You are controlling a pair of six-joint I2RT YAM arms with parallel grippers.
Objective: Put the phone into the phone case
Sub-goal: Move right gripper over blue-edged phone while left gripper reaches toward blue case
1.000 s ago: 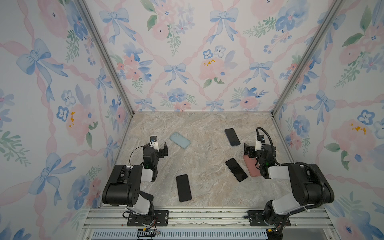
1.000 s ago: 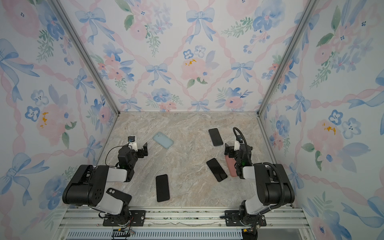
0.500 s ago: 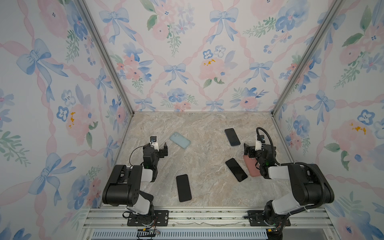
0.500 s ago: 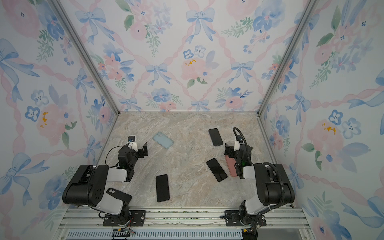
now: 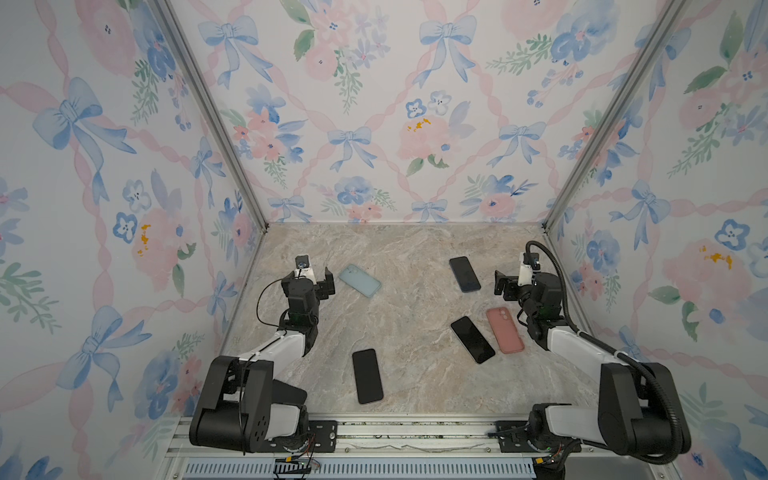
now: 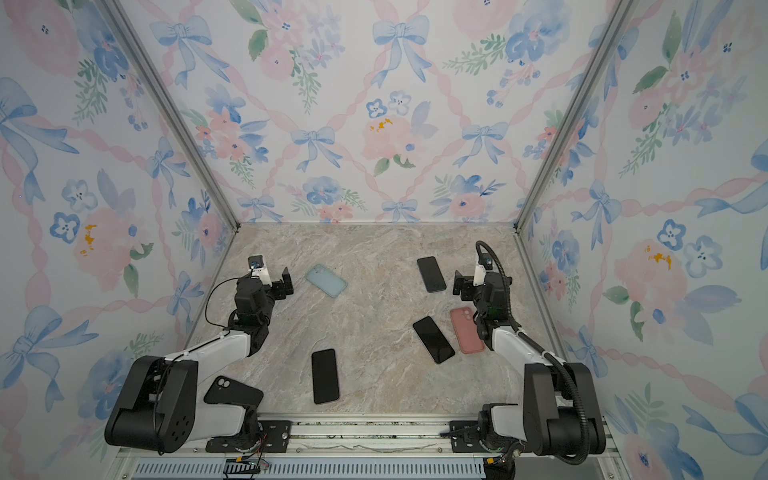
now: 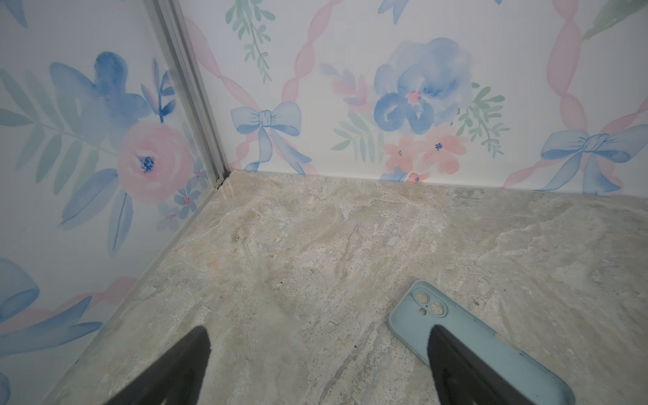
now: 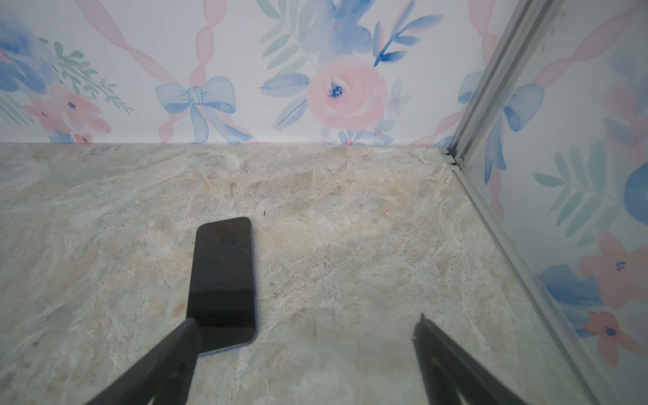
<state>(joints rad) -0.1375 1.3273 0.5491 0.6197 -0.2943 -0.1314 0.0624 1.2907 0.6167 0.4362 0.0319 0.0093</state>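
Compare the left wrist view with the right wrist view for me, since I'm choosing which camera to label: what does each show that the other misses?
Only the left wrist view shows the light blue case, lying camera cutouts up. Only the right wrist view shows a black phone, screen up. Both share the marble table, floral walls, and an open, empty gripper: left gripper, right gripper.

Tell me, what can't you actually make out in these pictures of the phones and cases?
- Black case: in a top view the left arm's base hides most of it.
- Blue case: in the left wrist view a dark finger covers its middle and the frame edge cuts its end.
- Far phone: in the right wrist view a finger hides one corner.
- Pink case: too small in both top views to tell whether it is empty.
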